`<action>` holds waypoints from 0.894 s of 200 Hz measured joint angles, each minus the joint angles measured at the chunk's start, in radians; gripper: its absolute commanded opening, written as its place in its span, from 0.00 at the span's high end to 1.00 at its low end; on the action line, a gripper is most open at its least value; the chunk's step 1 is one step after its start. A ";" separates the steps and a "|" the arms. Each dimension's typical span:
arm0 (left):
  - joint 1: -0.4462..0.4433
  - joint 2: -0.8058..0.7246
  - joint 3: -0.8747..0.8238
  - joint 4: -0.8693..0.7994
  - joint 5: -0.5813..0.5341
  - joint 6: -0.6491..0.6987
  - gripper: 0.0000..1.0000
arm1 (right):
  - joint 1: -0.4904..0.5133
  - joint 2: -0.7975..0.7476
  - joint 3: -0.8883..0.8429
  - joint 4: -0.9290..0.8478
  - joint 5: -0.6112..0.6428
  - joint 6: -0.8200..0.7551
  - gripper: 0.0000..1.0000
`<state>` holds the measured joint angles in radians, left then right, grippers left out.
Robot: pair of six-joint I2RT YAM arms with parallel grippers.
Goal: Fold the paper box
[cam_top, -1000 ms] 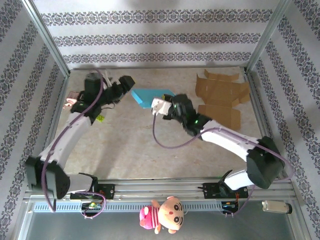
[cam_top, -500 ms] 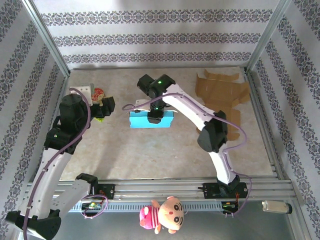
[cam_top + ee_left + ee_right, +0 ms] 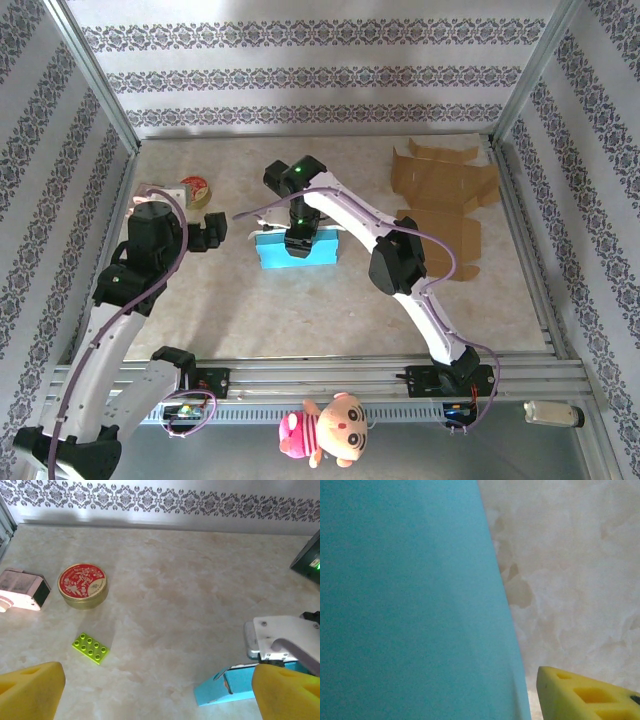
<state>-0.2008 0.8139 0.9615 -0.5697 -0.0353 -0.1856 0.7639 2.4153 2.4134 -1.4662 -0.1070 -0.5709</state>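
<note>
The empty, wide-open left claw [image 3: 212,232] hangs away from the blue paper box [image 3: 325,252] under the right claw [image 3: 298,244], grip unreadable, seemingly to be folded.

Left arm [image 3: 105,330] and right arm [image 3: 350,205] have white links, black joints, looping purple cables [image 3: 178,225], yellow foam pads [image 3: 285,692], and a green light [image 3: 297,169].

Count on the table: one blue paper box [image 3: 270,252], one round red-lidded tin [image 3: 83,585], one green studded brick [image 3: 90,648], one pink-and-white device [image 3: 20,587], one flat brown cardboard blank [image 3: 445,180]. At the near rail — one plush doll [image 3: 325,430].
</note>
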 measured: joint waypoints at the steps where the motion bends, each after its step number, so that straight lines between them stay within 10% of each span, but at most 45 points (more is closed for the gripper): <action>1: 0.000 0.000 0.000 0.000 0.000 0.000 0.04 | 0.000 0.000 0.000 0.001 0.000 0.001 0.32; 102: 0.000 0.107 0.030 -0.048 -0.047 0.006 0.06 | -0.034 -0.157 -0.026 0.088 -0.084 0.083 0.24; 179: 0.087 0.358 0.230 -0.201 0.321 0.112 0.03 | -0.351 -0.777 -0.899 0.633 -0.380 0.465 0.37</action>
<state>-0.1139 1.1721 1.1919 -0.7712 0.2859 -0.0734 0.4133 1.6382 1.5146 -0.8333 -0.4870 -0.1062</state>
